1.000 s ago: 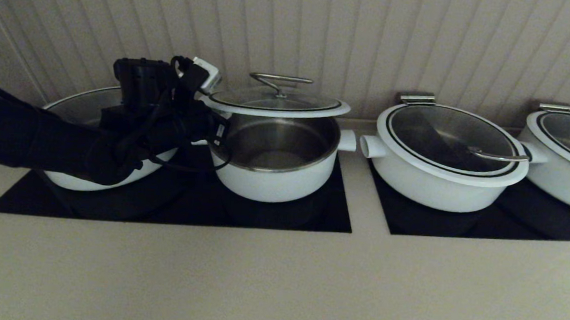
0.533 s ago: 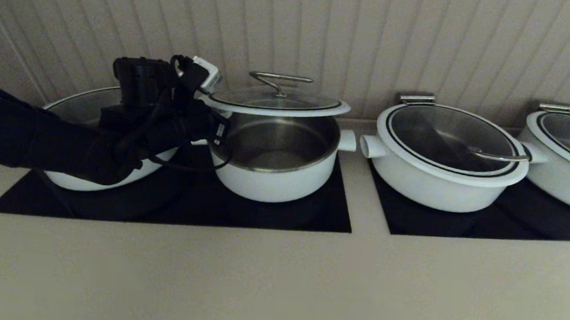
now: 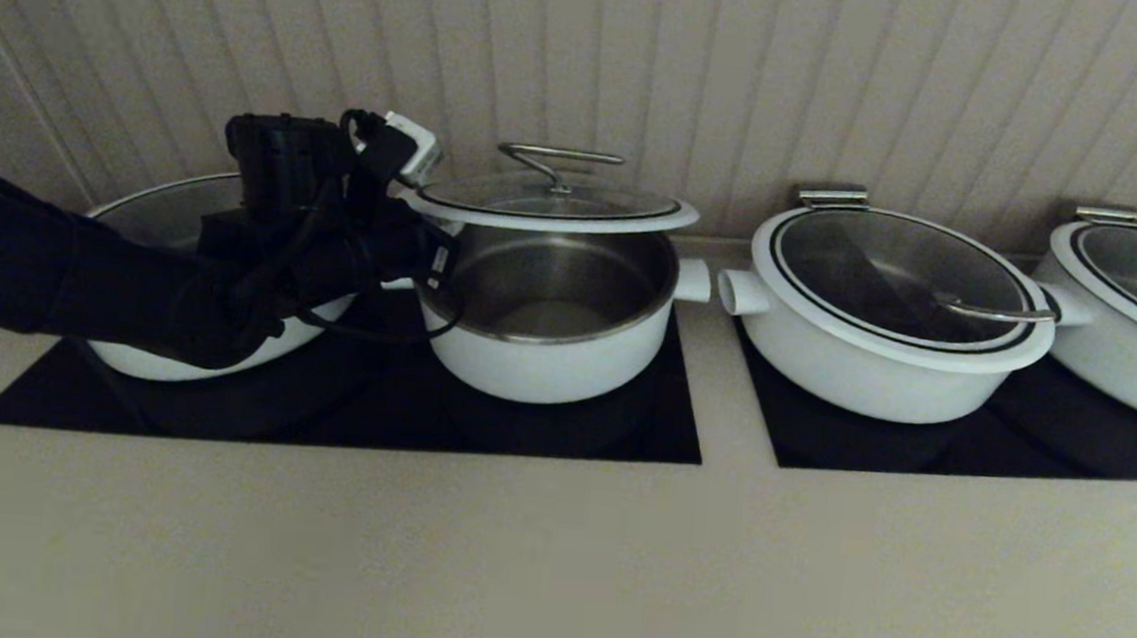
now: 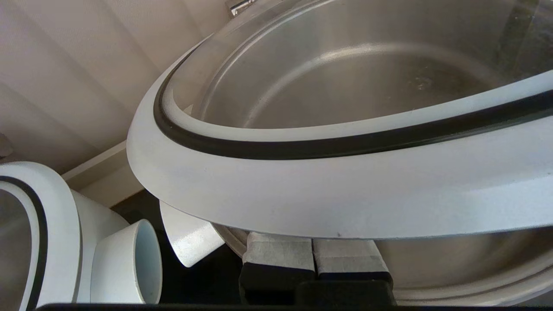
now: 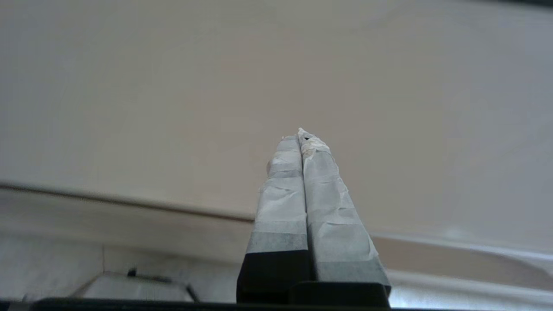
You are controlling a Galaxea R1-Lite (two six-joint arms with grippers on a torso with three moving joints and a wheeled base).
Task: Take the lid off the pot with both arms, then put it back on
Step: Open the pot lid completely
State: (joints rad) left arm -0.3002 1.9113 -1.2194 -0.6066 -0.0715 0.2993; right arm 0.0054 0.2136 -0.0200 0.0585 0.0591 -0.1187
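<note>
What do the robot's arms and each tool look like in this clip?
The left arm is matte black, with looped black cables and a small white box at the wrist. The left tool has blocky black fingers with pale grey taped pads. The right tool has black finger bases and long tapering fingers wrapped in wrinkled grey-white tape. The right arm itself is out of view.

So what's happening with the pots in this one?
The left pincer, shut, sits under the lid's white rim, propping the lid above the open pot on the black cooktop. The right pincer is shut and empty, away from the pots and out of the head view. Wider lidded pots stand alongside.
</note>
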